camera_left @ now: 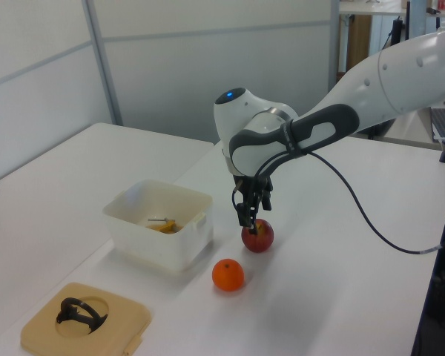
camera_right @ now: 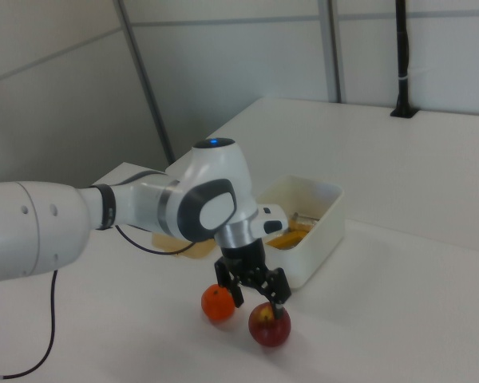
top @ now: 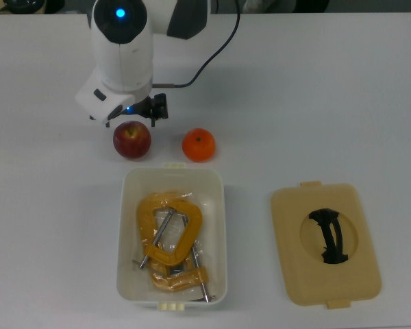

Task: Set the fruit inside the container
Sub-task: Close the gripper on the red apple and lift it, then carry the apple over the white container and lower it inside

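A dark red apple (top: pixel 131 140) (camera_left: pixel 257 236) (camera_right: pixel 269 326) rests on the white table, just beyond the container's short end. An orange (top: pixel 198 144) (camera_left: pixel 228 274) (camera_right: pixel 216 304) lies beside it, on the top view's right. My gripper (top: pixel 132 118) (camera_left: pixel 254 217) (camera_right: pixel 255 298) hangs open right over the apple, its fingertips level with the apple's top and holding nothing. The container (top: pixel 126 226) (camera_left: pixel 157 236) (camera_right: pixel 322 225), a white tub, stands open and has no fruit in it.
Yellow-orange clamps (top: pixel 168 235) lie in the tub. A tan lid with a black handle (top: pixel 325 247) (camera_left: pixel 85 320) lies flat on the top view's right. The arm's black cable (camera_left: pixel 363 215) trails over the table behind the gripper.
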You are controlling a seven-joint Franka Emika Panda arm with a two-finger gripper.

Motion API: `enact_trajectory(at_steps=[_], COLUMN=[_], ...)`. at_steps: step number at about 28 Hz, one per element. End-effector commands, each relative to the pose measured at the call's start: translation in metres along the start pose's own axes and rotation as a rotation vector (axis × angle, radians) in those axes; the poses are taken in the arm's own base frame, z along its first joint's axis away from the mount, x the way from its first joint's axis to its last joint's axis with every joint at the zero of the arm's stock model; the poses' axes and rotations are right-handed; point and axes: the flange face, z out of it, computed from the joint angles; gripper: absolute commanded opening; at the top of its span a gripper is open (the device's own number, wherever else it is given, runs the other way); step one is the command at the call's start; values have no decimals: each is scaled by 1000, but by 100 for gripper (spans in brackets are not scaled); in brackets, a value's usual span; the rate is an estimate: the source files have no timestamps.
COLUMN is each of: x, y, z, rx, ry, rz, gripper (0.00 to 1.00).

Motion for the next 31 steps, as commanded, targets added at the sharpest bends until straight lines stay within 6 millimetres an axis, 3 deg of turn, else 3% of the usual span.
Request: enact_trajectory(at_steps=[1, 5, 11, 16, 17, 18, 19, 21, 26, 31], x=[4, 7, 11, 20, 20, 21, 20, 18, -1, 0], y=[15, 15, -3, 0, 1, 1, 2, 3, 26, 40], z=[17, 32, 38, 51, 51, 50, 47, 39, -18, -70], rx=[-25, -35, -29, -28, -28, -29, -28, -29, -31, -10], ry=[15, -1, -3, 22, 27, 30, 33, 38, 47, 112], rz=[-17, -19, -45, -39, -38, -37, -36, -32, -2, 52], gripper=[100, 100, 100, 100, 97, 74, 69, 65, 50, 51])
